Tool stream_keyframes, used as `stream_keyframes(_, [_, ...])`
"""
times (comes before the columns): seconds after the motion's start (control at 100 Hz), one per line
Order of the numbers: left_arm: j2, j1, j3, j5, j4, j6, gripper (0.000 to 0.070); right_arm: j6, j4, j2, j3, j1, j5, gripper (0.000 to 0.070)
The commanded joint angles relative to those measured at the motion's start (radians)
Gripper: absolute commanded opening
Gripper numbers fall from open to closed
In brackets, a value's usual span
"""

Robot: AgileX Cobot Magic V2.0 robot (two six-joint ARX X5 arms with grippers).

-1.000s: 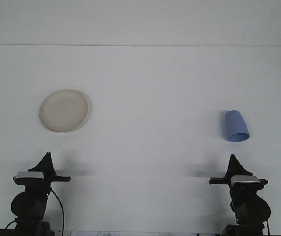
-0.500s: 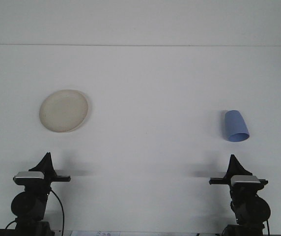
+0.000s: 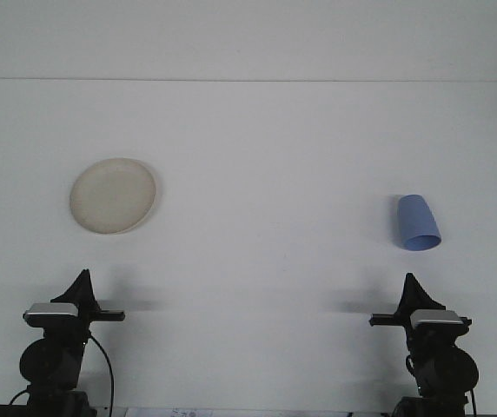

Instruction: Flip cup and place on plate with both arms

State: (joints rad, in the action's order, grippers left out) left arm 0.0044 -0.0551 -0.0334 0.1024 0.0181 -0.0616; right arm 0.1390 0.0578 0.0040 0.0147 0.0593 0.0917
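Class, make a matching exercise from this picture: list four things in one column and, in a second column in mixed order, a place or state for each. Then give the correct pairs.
Column 1
1. blue cup
2. cream plate
3. left end effector
4. right end effector

Column 2
A. near edge of the table, left side
B. lying on its side, open end toward the camera
C. near edge of the table, right side, in front of the cup
D. lying flat on the left half of the table

Pairs: 1-B, 2-D, 3-A, 4-C

Bright, even light; soft faint shadows; slightly grainy, no glare.
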Motion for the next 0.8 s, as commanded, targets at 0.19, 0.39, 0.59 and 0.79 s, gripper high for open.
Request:
stream_keyframes(0.19, [-0.001, 0.001, 0.019, 0.002, 0.013, 0.002, 0.0015, 0.203, -0.026, -0.003, 0.008, 0.001, 0.012, 0.0003])
stream_keyframes(0.39, [-0.002, 0.001, 0.019, 0.002, 0.013, 0.002, 0.0015, 0.193, 0.073, 0.055, 0.229, 0.0, -0.118, 0.0003])
stream_keyframes(0.59, [-0.001, 0.001, 0.019, 0.002, 0.013, 0.002, 0.0015, -0.005, 0.234, 0.262, 0.523, 0.0, -0.181, 0.0402])
stream_keyframes(0.79, [-0.001, 0.001, 0.019, 0.002, 0.013, 0.002, 0.0015, -0.149, 0.341, 0.456, 0.66, 0.002, -0.236, 0.0514])
